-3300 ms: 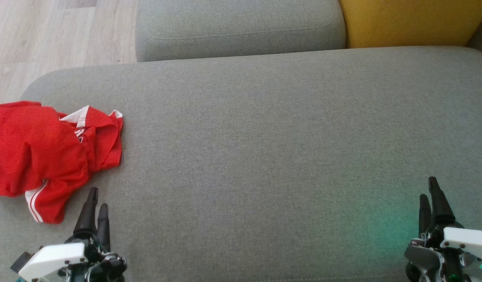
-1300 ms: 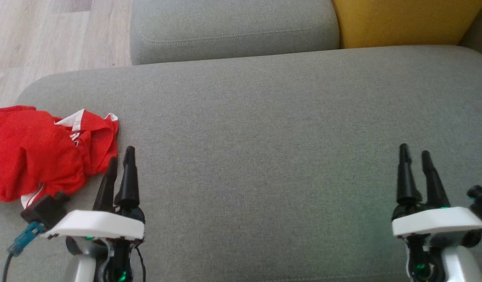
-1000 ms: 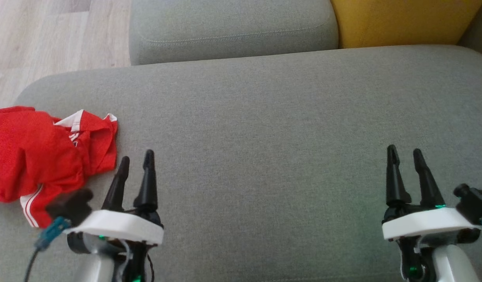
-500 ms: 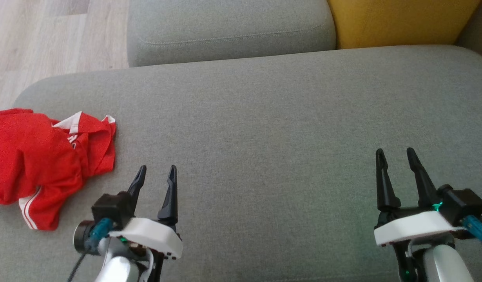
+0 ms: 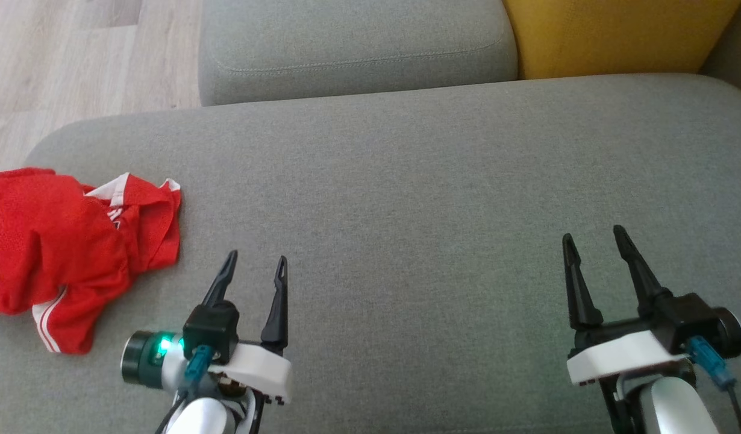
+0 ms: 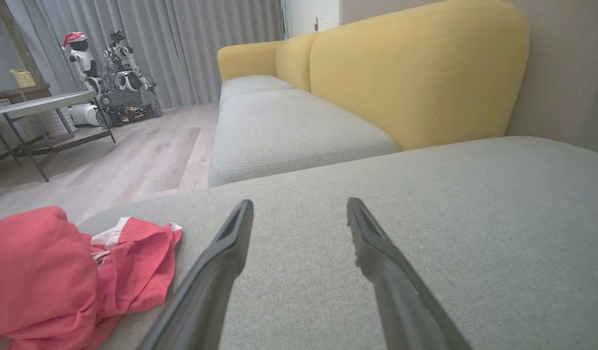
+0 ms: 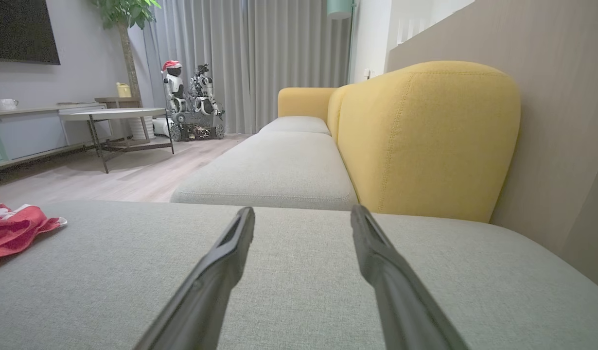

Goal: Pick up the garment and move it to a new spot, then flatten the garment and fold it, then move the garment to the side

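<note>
A crumpled red garment (image 5: pixel 69 241) with white stripes lies bunched at the left end of the grey sofa cushion (image 5: pixel 406 181). It also appears low on the left in the left wrist view as the garment (image 6: pixel 61 277), and at the left edge of the right wrist view as the garment (image 7: pixel 12 231). My left gripper (image 5: pixel 255 265) hovers open just right of the garment, apart from it, nothing between its fingers. My right gripper (image 5: pixel 592 238) stands open far to the right over bare cushion. Both wrist views show the left gripper (image 6: pixel 299 209) and the right gripper (image 7: pixel 301 214) with spread, empty fingers.
A second grey seat cushion (image 5: pixel 358 48) lies beyond the near one, with a yellow backrest (image 5: pixel 617 33) at the far right. Wooden floor (image 5: pixel 75 54) borders the sofa at the left. A table (image 7: pixel 109 116) and parked robots (image 7: pixel 192 102) stand far across the room.
Both arms have risen into view and turned. My left gripper has shifted right, away from the garment, and my right gripper has drifted left. The garment has not moved.
</note>
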Tool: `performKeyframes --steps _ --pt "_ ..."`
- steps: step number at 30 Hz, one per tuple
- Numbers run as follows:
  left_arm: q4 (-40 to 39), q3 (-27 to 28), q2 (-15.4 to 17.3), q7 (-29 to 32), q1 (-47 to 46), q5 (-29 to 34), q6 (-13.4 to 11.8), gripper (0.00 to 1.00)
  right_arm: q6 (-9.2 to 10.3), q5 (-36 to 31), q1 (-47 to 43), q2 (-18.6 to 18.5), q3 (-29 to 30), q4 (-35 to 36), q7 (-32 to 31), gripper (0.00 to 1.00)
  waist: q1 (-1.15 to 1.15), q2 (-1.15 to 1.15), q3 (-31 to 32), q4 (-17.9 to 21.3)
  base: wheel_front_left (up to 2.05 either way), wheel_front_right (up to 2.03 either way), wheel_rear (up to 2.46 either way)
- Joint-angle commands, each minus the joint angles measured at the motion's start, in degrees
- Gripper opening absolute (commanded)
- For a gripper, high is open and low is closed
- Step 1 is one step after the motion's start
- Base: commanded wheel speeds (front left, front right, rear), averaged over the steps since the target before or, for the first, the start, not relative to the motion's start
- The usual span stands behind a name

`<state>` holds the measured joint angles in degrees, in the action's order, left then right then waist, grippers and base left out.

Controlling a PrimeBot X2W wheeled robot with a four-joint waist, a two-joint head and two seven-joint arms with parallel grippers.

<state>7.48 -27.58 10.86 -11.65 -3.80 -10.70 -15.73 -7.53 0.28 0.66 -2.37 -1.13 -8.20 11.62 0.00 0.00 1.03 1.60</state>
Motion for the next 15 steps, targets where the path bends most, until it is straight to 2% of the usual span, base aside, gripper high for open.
performKeyframes --steps 1,6,12,15 --pt "-2.3 1.3 0.7 -1.0 -3.3 0.8 -1.0 1.0 0.04 -0.7 3.0 -0.5 -1.6 2.2 1.0 1.0 0.0 0.0 0.0 -0.1 0.0 0.0 0.0" --pt "-3.0 3.5 -0.8 -1.7 -2.3 -1.2 -0.8 1.0 0.04 1.8 2.7 -0.5 -2.0 1.4 1.7 1.0 0.0 0.0 0.1 -0.3 0.0 0.0 0.0" --pt "-3.4 8.2 -3.8 -2.7 -0.3 -1.4 1.2 1.0 0.04 8.0 2.6 -0.5 -3.7 -2.0 2.7 1.0 0.0 0.0 0.0 -0.4 0.0 0.0 0.0" --pt "-3.2 9.7 -4.6 -3.2 0.6 1.0 2.7 1.0 0.04 9.0 2.9 -0.5 -5.0 -3.3 3.2 1.0 0.0 0.0 0.1 -0.4 0.0 0.0 0.0"
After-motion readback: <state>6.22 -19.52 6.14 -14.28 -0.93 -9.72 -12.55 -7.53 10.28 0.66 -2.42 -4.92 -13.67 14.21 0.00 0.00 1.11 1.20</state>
